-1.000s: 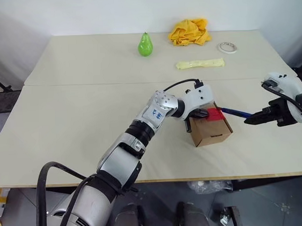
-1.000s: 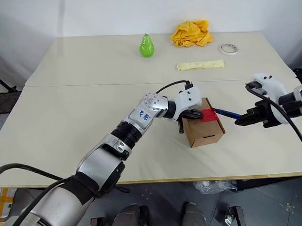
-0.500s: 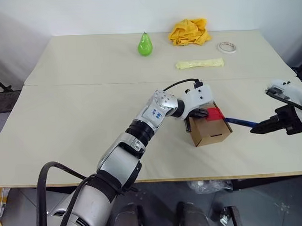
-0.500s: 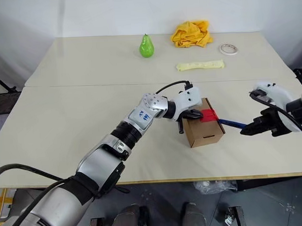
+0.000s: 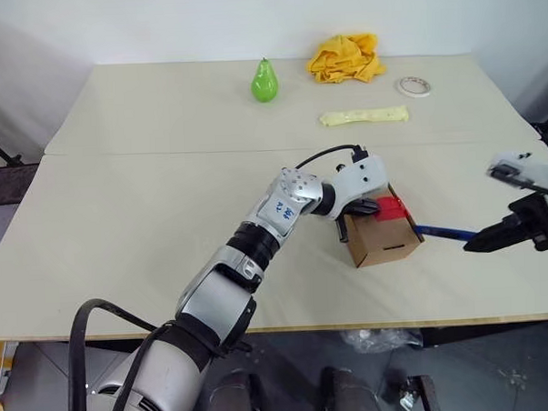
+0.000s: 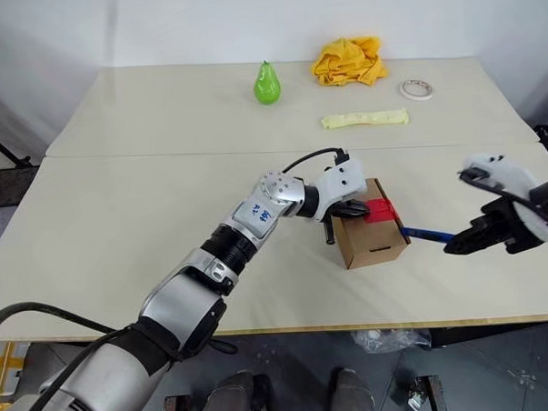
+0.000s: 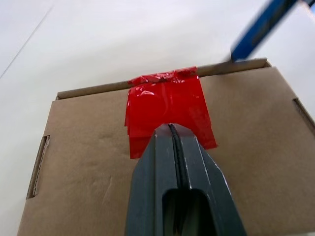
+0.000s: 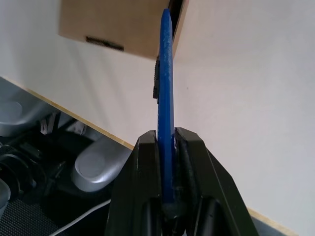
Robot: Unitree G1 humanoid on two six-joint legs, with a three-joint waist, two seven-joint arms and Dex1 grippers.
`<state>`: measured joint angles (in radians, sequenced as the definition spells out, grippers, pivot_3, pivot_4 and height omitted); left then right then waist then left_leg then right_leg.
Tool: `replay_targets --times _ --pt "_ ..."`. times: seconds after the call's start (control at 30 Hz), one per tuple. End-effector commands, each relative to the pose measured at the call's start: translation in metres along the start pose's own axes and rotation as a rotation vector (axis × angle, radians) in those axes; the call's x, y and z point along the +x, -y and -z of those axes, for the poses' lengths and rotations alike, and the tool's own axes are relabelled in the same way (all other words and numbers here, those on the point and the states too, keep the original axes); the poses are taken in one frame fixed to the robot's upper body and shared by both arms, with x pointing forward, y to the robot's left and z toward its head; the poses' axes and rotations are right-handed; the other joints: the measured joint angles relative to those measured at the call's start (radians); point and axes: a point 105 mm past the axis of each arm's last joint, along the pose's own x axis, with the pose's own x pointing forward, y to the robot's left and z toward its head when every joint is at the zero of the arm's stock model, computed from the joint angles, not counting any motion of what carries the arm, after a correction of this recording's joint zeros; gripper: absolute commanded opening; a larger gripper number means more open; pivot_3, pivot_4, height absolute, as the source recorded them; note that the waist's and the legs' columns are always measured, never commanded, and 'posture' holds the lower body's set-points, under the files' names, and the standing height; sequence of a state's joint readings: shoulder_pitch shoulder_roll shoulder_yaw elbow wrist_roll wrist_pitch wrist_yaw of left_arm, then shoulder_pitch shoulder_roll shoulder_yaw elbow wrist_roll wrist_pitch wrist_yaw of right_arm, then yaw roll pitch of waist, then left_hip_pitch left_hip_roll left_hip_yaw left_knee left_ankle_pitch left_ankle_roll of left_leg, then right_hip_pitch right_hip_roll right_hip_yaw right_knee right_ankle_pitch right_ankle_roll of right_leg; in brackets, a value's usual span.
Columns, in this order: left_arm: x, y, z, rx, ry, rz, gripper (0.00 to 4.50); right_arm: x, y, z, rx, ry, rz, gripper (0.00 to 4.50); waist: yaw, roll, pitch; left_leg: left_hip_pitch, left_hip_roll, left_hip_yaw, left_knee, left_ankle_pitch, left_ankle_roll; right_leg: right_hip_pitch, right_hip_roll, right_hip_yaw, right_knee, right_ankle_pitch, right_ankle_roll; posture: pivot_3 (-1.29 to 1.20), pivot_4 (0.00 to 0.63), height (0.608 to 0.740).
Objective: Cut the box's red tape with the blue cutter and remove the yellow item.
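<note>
Box (image 5: 381,237) sits right of centre on the counter (image 5: 120,230), and we see the red tape (image 7: 167,110) folded over its top edge. Our left gripper (image 7: 172,129), fingers pressed together, rests on the tape. At the frame's right edge our right gripper (image 5: 476,246) pinches the blue cutter (image 5: 443,231), its tip just beside the box.

L arm reaching across to centre, left gripper (image 7: 173,129) fingers pressed together, right gripper (image 5: 474,246) at R edge, clamped
</note>
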<state>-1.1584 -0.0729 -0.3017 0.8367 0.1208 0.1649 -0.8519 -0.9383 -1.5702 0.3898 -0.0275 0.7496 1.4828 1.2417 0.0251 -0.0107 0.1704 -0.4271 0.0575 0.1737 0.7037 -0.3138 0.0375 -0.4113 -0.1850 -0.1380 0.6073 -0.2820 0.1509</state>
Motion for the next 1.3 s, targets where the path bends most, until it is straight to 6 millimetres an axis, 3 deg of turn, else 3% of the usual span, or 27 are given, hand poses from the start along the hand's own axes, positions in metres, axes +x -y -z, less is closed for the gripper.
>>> replay_targets --times 0.03,0.17,0.3,0.37,0.5,0.6,0.77,0.83,0.87,0.97,1.2,1.23,1.3 --pt "-0.017 0.001 0.002 -0.058 0.061 0.047 0.0 -0.035 0.007 -0.007 -0.103 0.134 0.025 0.16 -0.005 0.0 0.0 0.0 0.0 0.0 -0.001 0.0 0.0 0.0 0.0 0.0 0.0 0.0 0.0 0.0 0.15 0.74" --pt "-0.054 -0.004 -0.027 0.016 0.229 0.087 0.0 -0.047 0.039 -0.015 -0.112 0.373 0.06 0.16 -0.026 0.001 0.001 0.0 0.001 0.004 0.0 0.0 0.0 -0.002 0.0 0.001 0.002 0.0 0.0 0.0 0.15 0.74" --pt "-0.086 -0.01 -0.03 0.022 0.276 0.063 0.0 -0.031 0.088 -0.006 -0.089 0.599 0.193 0.16 -0.027 0.001 0.002 0.001 0.001 0.004 0.001 0.001 -0.001 -0.002 0.001 0.001 0.004 0.0 0.0 0.0 0.15 0.74" --pt "-0.099 -0.015 -0.017 0.01 0.237 0.022 0.0 -0.013 0.111 0.0 -0.123 0.661 0.319 0.16 -0.026 0.002 0.001 0.001 0.001 0.005 0.001 0.001 -0.001 -0.001 0.001 0.001 0.004 0.0 0.0 0.0 0.15 0.74" --pt "-0.12 -0.017 0.035 -0.072 0.097 -0.076 0.0 0.035 0.138 0.017 -0.14 0.684 0.474 0.16 -0.03 0.008 0.001 0.005 0.0 0.006 -0.002 0.003 -0.002 0.0 0.001 0.002 0.005 0.0 0.001 0.0 0.15 0.74" --pt "-0.125 -0.005 0.066 -0.11 0.012 -0.097 0.0 0.048 0.148 0.02 -0.087 0.735 0.53 1.11 -0.03 0.009 0.002 0.005 0.0 0.007 -0.004 0.004 -0.001 -0.001 0.001 0.003 0.005 0.0 0.001 0.0 0.15 0.74" --pt "-0.128 0.001 0.074 -0.16 0.02 -0.156 0.0 0.053 0.135 0.014 -0.227 0.778 0.502 2.86 -0.023 0.009 0.002 0.005 -0.001 0.008 -0.003 0.005 -0.001 0.001 0.001 0.003 0.005 0.0 0.001 0.0 0.15 0.74" --pt "-0.124 0.003 0.071 -0.214 0.054 -0.182 0.0 0.056 0.114 0.005 -0.345 0.796 0.406 3.55 -0.024 0.009 0.002 0.005 -0.001 0.007 -0.003 0.005 -0.001 0.001 0.001 0.003 0.004 0.0 0.001 0.0 0.15 0.74" --pt "-0.118 0.005 0.069 -0.248 0.08 -0.184 0.0 0.065 0.102 0.003 -0.422 0.763 0.364 3.55 -0.025 0.009 0.002 0.005 -0.001 0.007 -0.003 0.005 -0.001 0.002 0.001 0.003 0.004 0.0 0.001 0.0 0.15 0.74" --pt "-0.102 0.012 0.067 -0.286 0.081 -0.17 0.0 0.093 0.084 -0.004 -0.582 0.684 0.363 2.87 -0.028 0.009 0.002 0.006 -0.001 0.005 -0.004 0.005 -0.001 0.002 0.001 0.004 0.005 0.0 0.001 0.0 0.15 0.74" --pt "-0.068 0.01 0.063 -0.284 0.017 -0.175 0.0 0.135 0.068 -0.031 -0.647 0.706 0.379 0.28 -0.029 0.008 0.002 0.007 0.0 0.005 -0.003 0.007 -0.002 0.001 0.002 0.004 0.007 0.0 0.001 0.0 0.15 0.74" --pt "-0.065 0.009 0.062 -0.272 0.01 -0.178 0.0 0.141 0.064 -0.034 -0.641 0.707 0.362 0.03 -0.028 0.008 0.002 0.006 -0.001 0.005 -0.003 0.007 -0.002 0.001 0.002 0.004 0.007 0.0 0.001 0.0 0.15 0.74" --pt "-0.062 0.007 0.062 -0.262 -0.005 -0.184 0.0 0.154 0.052 -0.035 -0.635 0.682 0.289 0.03 -0.026 0.008 0.002 0.006 -0.001 0.005 -0.003 0.007 -0.002 0.001 0.002 0.004 0.007 0.0 0.001 0.0 0.15 0.74"
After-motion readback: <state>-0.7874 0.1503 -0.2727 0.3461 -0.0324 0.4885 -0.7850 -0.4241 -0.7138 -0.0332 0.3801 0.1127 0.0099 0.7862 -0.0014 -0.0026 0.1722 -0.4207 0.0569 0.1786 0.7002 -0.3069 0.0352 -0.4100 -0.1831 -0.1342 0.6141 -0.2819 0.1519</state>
